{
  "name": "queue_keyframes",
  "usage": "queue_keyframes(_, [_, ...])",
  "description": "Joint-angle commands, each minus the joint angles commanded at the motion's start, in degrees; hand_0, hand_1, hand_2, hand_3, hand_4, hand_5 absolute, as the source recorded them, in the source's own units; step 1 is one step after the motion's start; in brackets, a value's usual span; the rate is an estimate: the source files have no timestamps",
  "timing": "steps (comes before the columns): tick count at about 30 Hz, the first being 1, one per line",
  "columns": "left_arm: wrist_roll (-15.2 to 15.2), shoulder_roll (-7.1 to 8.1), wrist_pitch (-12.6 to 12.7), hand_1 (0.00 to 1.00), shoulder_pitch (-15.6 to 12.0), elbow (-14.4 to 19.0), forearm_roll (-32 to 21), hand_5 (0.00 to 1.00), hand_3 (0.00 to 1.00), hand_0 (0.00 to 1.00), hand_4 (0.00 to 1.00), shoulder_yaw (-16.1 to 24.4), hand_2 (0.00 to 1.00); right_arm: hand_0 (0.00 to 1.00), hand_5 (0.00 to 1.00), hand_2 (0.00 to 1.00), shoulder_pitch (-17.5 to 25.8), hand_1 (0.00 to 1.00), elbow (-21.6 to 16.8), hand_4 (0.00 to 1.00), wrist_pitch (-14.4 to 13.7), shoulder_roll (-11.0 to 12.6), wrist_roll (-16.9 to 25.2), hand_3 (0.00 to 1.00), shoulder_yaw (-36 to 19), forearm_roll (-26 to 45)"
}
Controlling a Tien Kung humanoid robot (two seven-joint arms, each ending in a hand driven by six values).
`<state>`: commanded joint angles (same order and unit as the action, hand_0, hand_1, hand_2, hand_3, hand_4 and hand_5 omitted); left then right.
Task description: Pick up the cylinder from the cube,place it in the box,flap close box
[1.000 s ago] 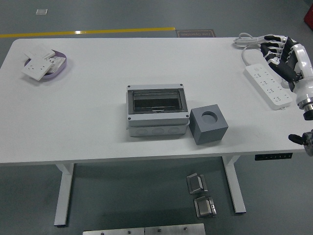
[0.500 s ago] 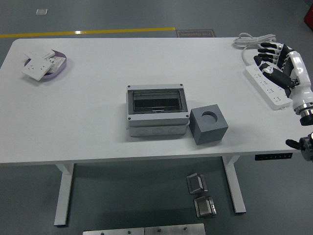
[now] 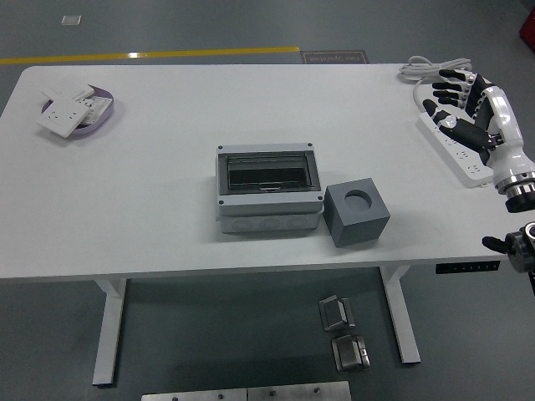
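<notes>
- One robot hand shows, the right hand [image 3: 472,109], at the far right of the table [image 3: 167,209], well to the right of the box [image 3: 268,190] and further back.
- Its fingers [image 3: 447,83] are spread and relaxed, pointing left, and they hold nothing.
- It hovers over a white power strip [image 3: 458,146] that lies aslant near the table's right edge, with its white cable [image 3: 430,65] coiled behind it toward the far corner.
- Landmark: the grey box sits about mid-table, its clear flap lying shut over a dark inside.
- Just right of the box, touching or nearly touching its front right corner, stands the grey cube [image 3: 357,215], turned a little askew.
- On the cube's top face is a round hole [image 3: 359,200]; no cylinder stands in it, and whether the cylinder lies inside the box cannot be told through the flap.
- Far left of the box, near the table's back left corner, a purple tray [image 3: 102,119] holds white wall sockets [image 3: 65,114].
- Below the table, in front of the box and to its right, two metal parts [image 3: 343,332] lie on the grey floor.
</notes>
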<state>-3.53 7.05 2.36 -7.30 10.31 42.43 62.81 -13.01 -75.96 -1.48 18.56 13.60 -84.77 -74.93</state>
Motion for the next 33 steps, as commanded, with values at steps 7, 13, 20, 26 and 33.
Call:
queue_keyframes(7, [-0.01, 0.05, -0.05, 0.63, 0.31, 0.0, 0.53, 0.184, 0.613, 0.587, 0.653, 0.45, 0.61, 0.705, 0.195, 0.682, -0.45, 0.682, 0.48, 0.79, -0.13, 0.4, -0.29, 0.739, 0.27, -0.09])
queue_keyframes(13, [0.01, 0.14, -0.01, 0.63, 0.29, 0.0, 0.67, 0.183, 0.613, 0.588, 0.653, 0.56, 0.61, 0.704, 0.185, 0.683, -1.85, 0.681, 1.78, 0.782, 1.16, 1.06, -1.82, 0.735, 0.93, -0.94])
queue_keyframes(20, [0.03, 0.33, 0.02, 0.63, 0.28, 0.0, 0.96, 0.182, 0.613, 0.587, 0.653, 0.92, 0.611, 0.701, 0.195, 0.678, -2.2, 0.681, 2.03, 0.78, 1.62, 1.1, -2.4, 0.728, 1.25, -1.41])
queue_keyframes(26, [0.02, 0.34, -0.01, 0.63, 0.07, 0.0, 1.17, 0.182, 0.614, 0.587, 0.653, 1.19, 0.61, 0.703, 0.201, 0.678, -2.45, 0.679, 2.64, 0.784, 1.45, 1.15, -2.15, 0.726, 1.48, -1.01])
queue_keyframes(33, [0.09, 0.4, 0.0, 0.63, -0.35, 0.0, 1.05, 0.181, 0.615, 0.588, 0.653, 1.22, 0.611, 0.703, 0.204, 0.677, -3.77, 0.68, 5.18, 0.787, 1.61, 0.75, -0.5, 0.725, 3.4, 2.43])
